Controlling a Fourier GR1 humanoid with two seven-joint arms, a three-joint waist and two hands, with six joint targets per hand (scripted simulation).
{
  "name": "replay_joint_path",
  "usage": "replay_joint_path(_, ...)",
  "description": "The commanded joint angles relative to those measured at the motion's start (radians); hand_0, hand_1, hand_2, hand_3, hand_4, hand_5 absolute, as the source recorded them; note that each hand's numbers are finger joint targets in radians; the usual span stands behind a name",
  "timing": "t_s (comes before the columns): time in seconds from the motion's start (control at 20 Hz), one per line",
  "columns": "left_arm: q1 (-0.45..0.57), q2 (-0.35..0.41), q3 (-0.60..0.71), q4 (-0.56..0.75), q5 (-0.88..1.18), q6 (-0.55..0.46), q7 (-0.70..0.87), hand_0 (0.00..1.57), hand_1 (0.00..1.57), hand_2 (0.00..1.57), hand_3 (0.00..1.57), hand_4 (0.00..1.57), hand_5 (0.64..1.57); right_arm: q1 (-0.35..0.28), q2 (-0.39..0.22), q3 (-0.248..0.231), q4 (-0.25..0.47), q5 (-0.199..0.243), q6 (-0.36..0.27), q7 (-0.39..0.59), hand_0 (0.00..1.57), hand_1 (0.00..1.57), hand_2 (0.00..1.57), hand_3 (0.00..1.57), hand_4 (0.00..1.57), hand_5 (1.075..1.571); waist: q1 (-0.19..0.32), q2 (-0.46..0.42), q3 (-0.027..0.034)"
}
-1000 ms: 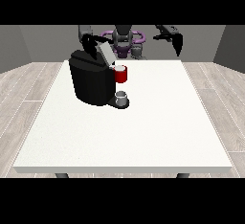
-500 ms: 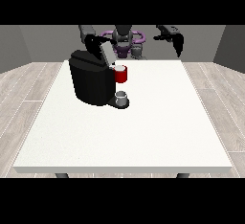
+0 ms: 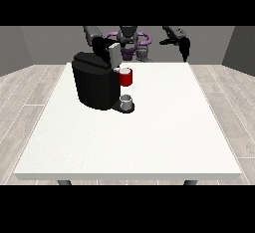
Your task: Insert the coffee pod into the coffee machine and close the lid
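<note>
- Now, hand at the view's left point(image 3: 103, 46) sits up behind the coffee machine point(image 3: 95, 81), right by the raised lid point(image 3: 114, 54); cannot tell how it is set or whether it holds anything.
- Hand at the view's right point(image 3: 184, 47) hangs over the table's far edge, well apart from the machine, holding nothing, looks relaxed.
- Lid stands upright, not yet closed; it lies just beside the view-left hand, toward the camera, so that hand is nearer for the closing.
- Coffee pod: not visible separately; cannot tell if it is inside.
- Red part point(image 3: 126, 77) on the machine front, grey cup point(image 3: 126, 100) below it, contents hidden.
- White table point(image 3: 149, 137) carries it all.
</note>
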State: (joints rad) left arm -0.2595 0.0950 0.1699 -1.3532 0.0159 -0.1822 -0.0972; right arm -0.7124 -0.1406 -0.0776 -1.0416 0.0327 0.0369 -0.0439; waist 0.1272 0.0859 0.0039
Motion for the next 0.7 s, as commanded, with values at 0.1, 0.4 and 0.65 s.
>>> replay_joint_path(0.1,0.005,-0.023,-0.013,0.035,-0.007,0.014,-0.029,0.00,0.00,0.00,0.00,0.00,1.571,-0.030,0.044,0.100,-0.024,0.082,-0.020,0.022,0.00,0.00,0.00,0.00,0.17,1.571,0.001,-0.024,-0.0044)
replay_joint_path(0.4,-0.035,0.006,-0.023,-0.008,0.007,-0.029,-0.041,0.00,0.00,0.00,0.00,0.20,1.571,-0.050,0.010,0.083,-0.037,0.068,-0.015,0.031,0.00,0.00,0.00,0.00,0.14,1.571,0.039,-0.012,-0.0041)
replay_joint_path(0.65,0.018,-0.033,-0.049,-0.015,0.002,-0.022,-0.107,0.00,0.00,0.00,0.00,0.25,1.571,-0.002,0.049,0.113,-0.061,0.072,-0.010,-0.055,0.00,0.00,0.00,0.00,0.03,1.571,0.018,-0.021,-0.0041)
